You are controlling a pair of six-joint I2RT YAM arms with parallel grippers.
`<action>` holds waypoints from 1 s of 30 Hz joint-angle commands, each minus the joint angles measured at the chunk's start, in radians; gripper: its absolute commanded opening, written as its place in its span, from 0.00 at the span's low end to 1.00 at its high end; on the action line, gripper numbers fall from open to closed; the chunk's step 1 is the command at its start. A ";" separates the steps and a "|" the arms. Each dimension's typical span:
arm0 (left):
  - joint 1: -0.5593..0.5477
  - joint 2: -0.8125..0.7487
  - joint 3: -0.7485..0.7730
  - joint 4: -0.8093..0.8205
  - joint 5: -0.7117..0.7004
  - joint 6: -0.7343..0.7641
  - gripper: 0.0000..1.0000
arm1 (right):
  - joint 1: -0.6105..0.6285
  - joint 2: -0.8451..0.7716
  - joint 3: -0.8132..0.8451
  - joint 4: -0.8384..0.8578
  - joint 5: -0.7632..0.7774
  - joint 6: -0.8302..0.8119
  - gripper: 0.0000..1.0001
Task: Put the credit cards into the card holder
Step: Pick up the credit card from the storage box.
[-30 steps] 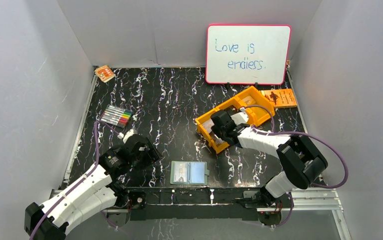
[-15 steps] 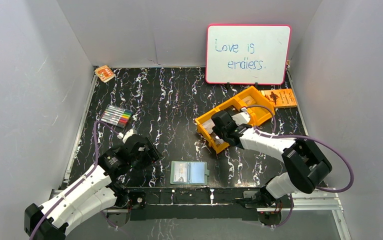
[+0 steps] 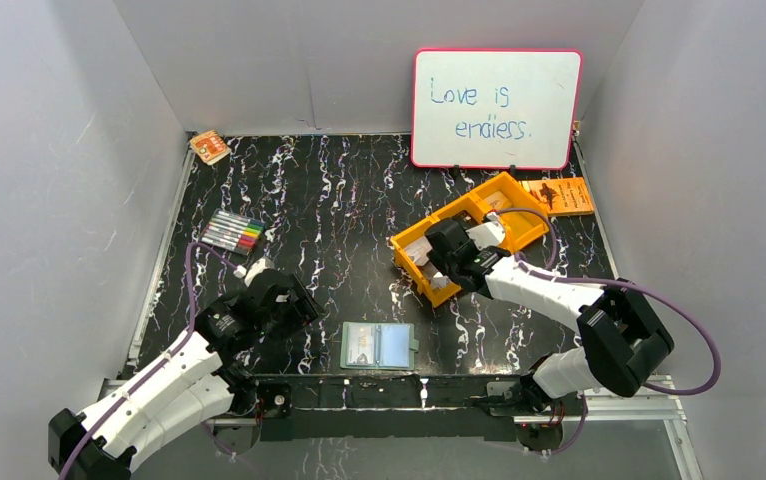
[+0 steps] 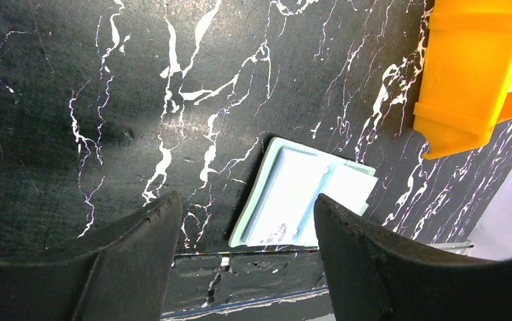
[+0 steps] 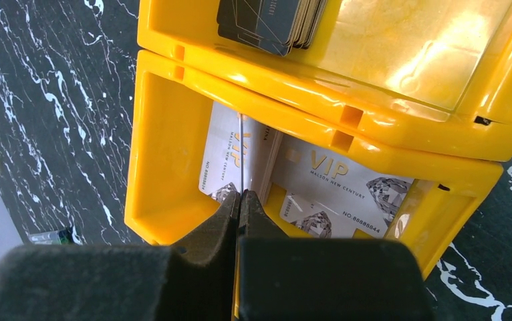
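Note:
Pale credit cards (image 5: 337, 180) printed "VIP" lie in the near compartment of the orange tray (image 5: 166, 127). One credit card (image 5: 240, 144) stands on edge there, pinched between the fingers of my right gripper (image 5: 240, 195), which is shut on it. In the top view that right gripper (image 3: 427, 262) reaches into the tray's near-left end (image 3: 411, 238). The sage-green card holder (image 3: 377, 346) lies open and flat near the front edge, a pale card in its grey-blue inside (image 4: 300, 197). My left gripper (image 4: 246, 207) hovers open just left of it (image 3: 294, 300), holding nothing.
A stack of dark cards (image 5: 270, 20) lies in the tray's other compartment. A whiteboard (image 3: 496, 108) leans on the back wall, an orange booklet (image 3: 559, 195) lies beside the tray, a marker set (image 3: 234, 232) at left and a small orange packet (image 3: 209, 147) in the far-left corner.
The right gripper's fingers have closed onto the upright card in the tray, and the right arm's elbow has swung right and nearer. The left arm has stayed put.

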State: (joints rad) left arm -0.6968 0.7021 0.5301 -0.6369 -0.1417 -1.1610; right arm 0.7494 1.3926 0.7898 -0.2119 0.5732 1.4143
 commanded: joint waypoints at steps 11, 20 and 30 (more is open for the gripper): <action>0.001 -0.020 0.047 -0.059 -0.059 0.009 0.69 | 0.006 -0.202 0.099 -0.157 0.050 -0.060 0.00; 0.000 -0.041 0.122 -0.089 -0.115 0.008 0.70 | -0.063 -0.376 0.251 -0.307 -0.294 -0.226 0.00; 0.000 -0.160 0.086 -0.084 -0.125 -0.040 0.70 | -0.226 -0.407 0.245 -0.186 -1.118 -0.121 0.00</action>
State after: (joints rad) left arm -0.6968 0.5728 0.6235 -0.7021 -0.2337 -1.1805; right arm 0.5316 1.0084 1.0531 -0.4999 -0.1802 1.2354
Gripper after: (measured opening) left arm 0.697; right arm 0.053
